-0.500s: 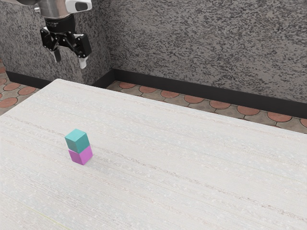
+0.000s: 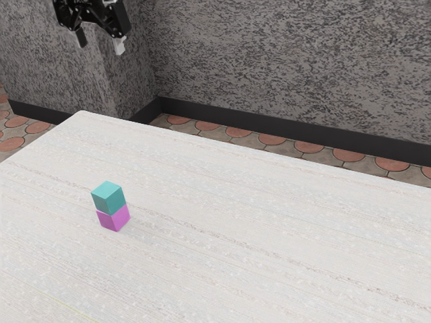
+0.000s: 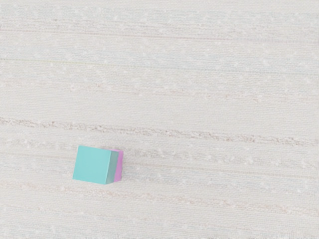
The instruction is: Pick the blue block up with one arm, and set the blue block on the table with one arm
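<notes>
My gripper (image 2: 101,43) hangs high at the exterior view's upper left, well above the table, its two fingers apart with nothing between them. Far below it, a teal-blue block (image 2: 108,198) rests on top of a magenta block (image 2: 114,218), which stands on the pale table (image 2: 256,229). From above, in the wrist view, the teal-blue block (image 3: 92,165) covers most of the magenta block (image 3: 118,166), with a strip of magenta showing along one side.
The table's far edge runs in front of a grey mottled wall (image 2: 283,60) with a dark baseboard (image 2: 269,124). Reddish floor tiles (image 2: 271,139) lie between table and wall.
My gripper has risen in the exterior view, farther above the table, its fingers still apart. The two stacked blocks have not moved.
</notes>
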